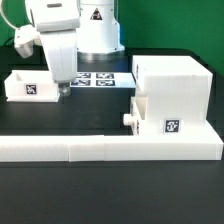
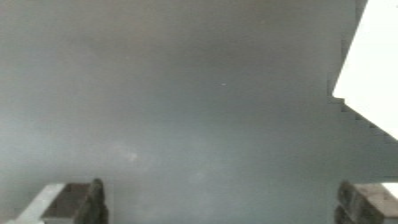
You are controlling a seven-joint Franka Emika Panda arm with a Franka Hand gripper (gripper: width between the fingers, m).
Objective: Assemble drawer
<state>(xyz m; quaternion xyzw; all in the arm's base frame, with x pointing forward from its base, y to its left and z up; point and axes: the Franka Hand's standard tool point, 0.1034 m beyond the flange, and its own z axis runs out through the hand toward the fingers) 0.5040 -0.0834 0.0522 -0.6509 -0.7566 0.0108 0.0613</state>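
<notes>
At the exterior view's left you had a small tray [image 1: 28, 87] on the black table [image 1: 100, 110]. Just beside it the gripper [image 1: 62, 90] hung with its fingers [image 2: 71, 202] spread wide, gripping nothing. Farther right stood the housing [image 1: 172, 95], a knobbed tray [image 1: 138, 113] at its lower left side, both against the low wall [image 1: 110, 150].

We see our white arm [image 1: 60, 38] standing over the far side of the bench [image 1: 110, 190], toward its far corner on the exterior view's left. The wrist is turned so that the gripper [image 1: 62, 88] points straight down, with its tips low over the bench top. In the wrist view our two fingers [image 2: 71, 203] are spread wide, with dark bench top showing between them.
</notes>
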